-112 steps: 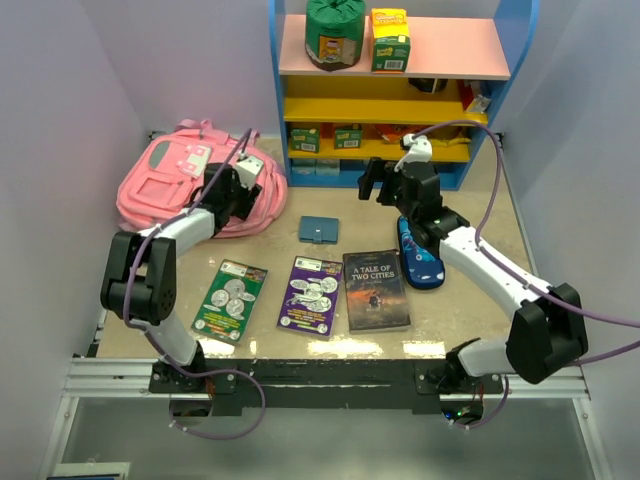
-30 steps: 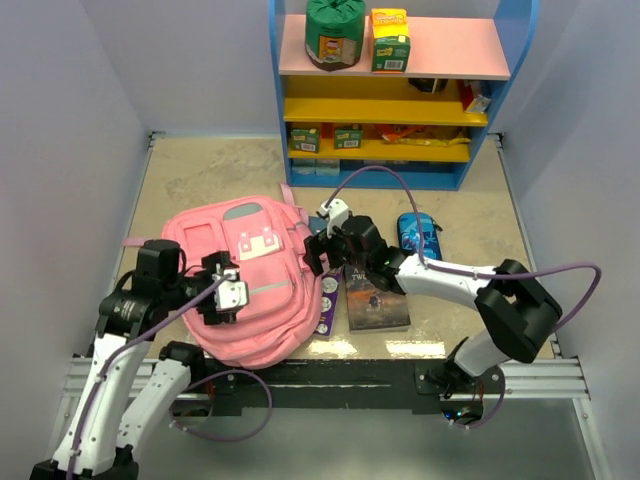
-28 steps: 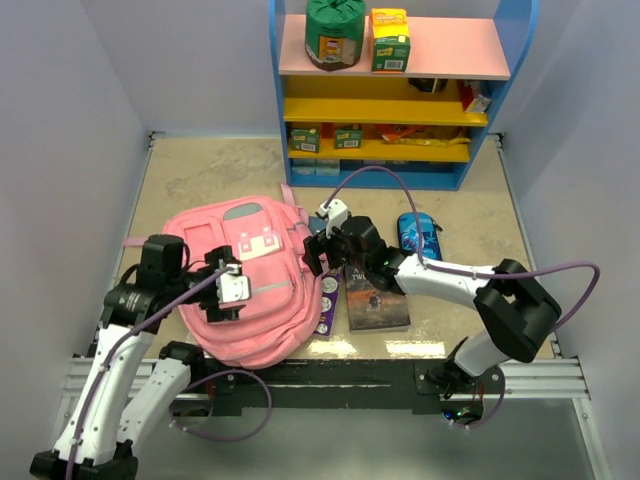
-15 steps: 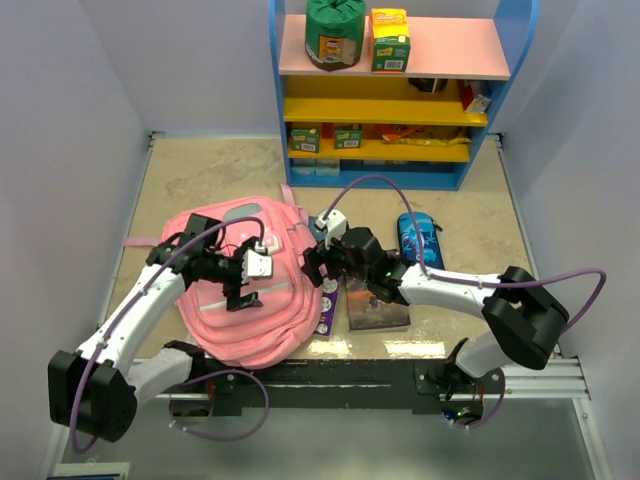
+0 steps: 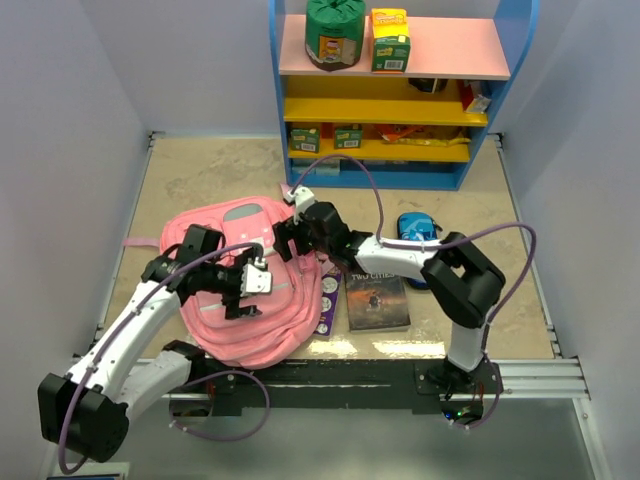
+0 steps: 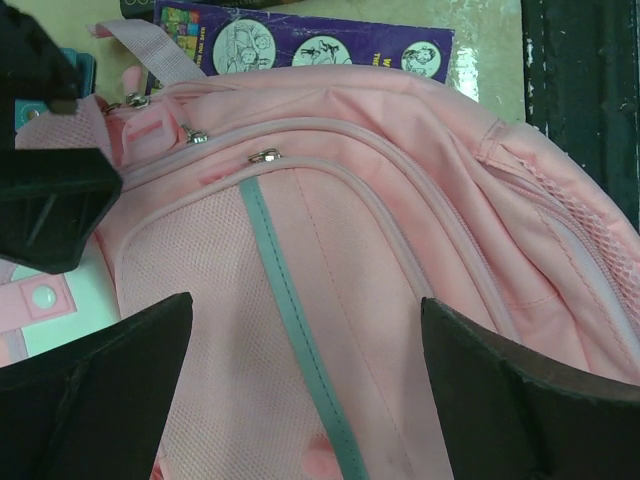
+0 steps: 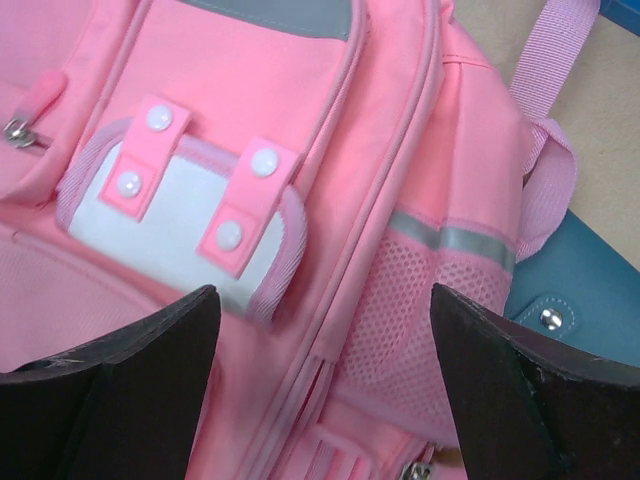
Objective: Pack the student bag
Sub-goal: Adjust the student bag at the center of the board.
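My left gripper (image 6: pixel 305 335) hangs with fingers spread wide over the soft pink fabric backpack (image 6: pixel 400 250), lying flat near-left on the speckled beige table (image 5: pixel 200 180). I see mesh weave, a grey stripe (image 6: pixel 290 300), and metal zip pulls (image 6: pixel 263 156). My right gripper (image 7: pixel 320 345), equally wide, faces its white snap-tabbed patch (image 7: pixel 185 225). Print on the purple booklet (image 6: pixel 330 45) is unreadable.

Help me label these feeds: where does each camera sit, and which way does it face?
Top external: above and behind, looking down on the backpack, shelf, left arm and right arm.
Left wrist: over the backpack's grey stripe; left gripper open at the frame's lower corners.
Right wrist: over its white patch; right gripper open likewise.
Shared: all see the backpack.
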